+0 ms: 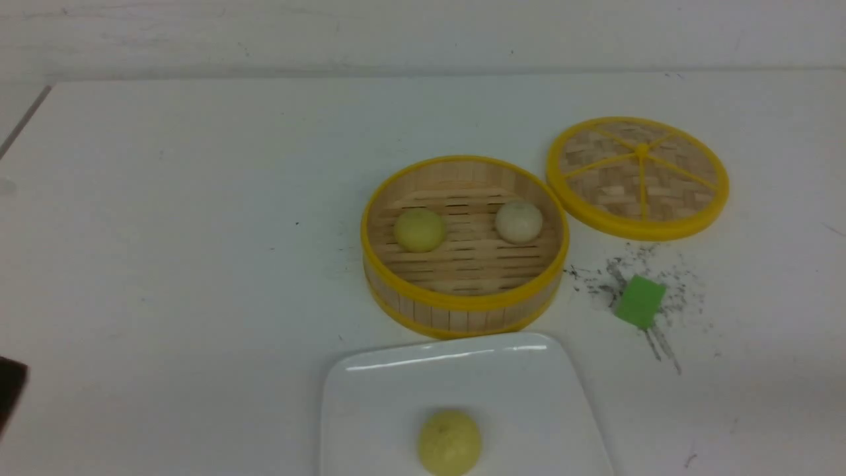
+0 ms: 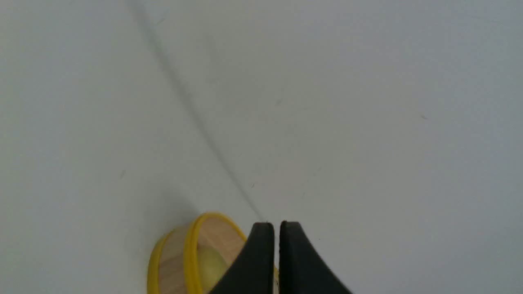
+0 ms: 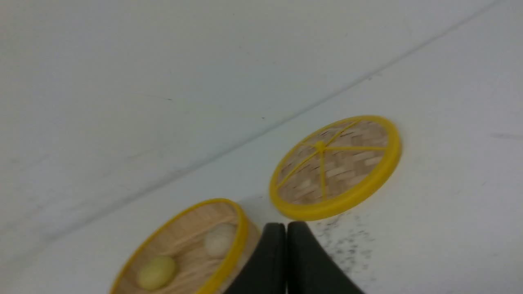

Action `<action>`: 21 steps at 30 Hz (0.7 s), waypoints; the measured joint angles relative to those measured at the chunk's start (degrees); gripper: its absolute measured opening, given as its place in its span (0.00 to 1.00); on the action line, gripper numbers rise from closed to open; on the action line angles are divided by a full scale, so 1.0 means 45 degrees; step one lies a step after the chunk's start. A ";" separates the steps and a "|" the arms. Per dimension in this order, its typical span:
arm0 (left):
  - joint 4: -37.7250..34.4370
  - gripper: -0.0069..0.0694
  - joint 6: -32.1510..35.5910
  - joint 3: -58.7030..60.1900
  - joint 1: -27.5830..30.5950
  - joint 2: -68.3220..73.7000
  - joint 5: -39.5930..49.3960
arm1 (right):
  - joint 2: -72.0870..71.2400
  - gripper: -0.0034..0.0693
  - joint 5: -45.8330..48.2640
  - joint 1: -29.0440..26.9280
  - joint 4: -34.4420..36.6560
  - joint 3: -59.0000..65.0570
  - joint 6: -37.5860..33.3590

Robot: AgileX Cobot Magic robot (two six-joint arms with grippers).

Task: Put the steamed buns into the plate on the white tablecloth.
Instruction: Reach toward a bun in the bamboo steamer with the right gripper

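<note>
The nearest yellow bun (image 1: 449, 441) lies on the plate (image 1: 390, 403), toward its 6 o'clock edge in the front view; the second yellow bun (image 1: 420, 229) and the whitish bun (image 1: 519, 221) sit well apart inside the steamer basket (image 1: 462, 307), at roughly 9 and 3 o'clock on its slatted floor; the basket stands at the plate's 12 o'clock, its yellow rim just beside the plate's far edge; all of it rests on the white tablecloth (image 1: 165, 231). Only the front view shows the plate and the bun on it; only that view shows the green cube (image 1: 640, 301), at about 4 o'clock from the basket, among dark specks (image 1: 595, 281); the woven lid (image 1: 638, 177) lies flat at the basket's 2 o'clock, its rim close to the basket's. The right wrist view takes in the basket with both of its buns, the lid and some of the specks; the left wrist view catches only a slice of the basket with the yellow bun inside. A dark shape (image 1: 10, 390) at the front view's 8 o'clock edge is too cropped to identify. The fingers show only in the wrist views; the left gripper (image 2: 277, 224) has its black fingers drawn together with a thin slit between them, gripping nothing; the right gripper (image 3: 286, 224) is likewise closed, its fingers nearly touching and empty.
</note>
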 joint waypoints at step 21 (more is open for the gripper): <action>0.0470 0.11 0.7463 -0.5599 -0.0025 1.3155 0.9361 | 1.5029 0.31 0.6924 0.0783 0.3838 -0.8320 -0.5221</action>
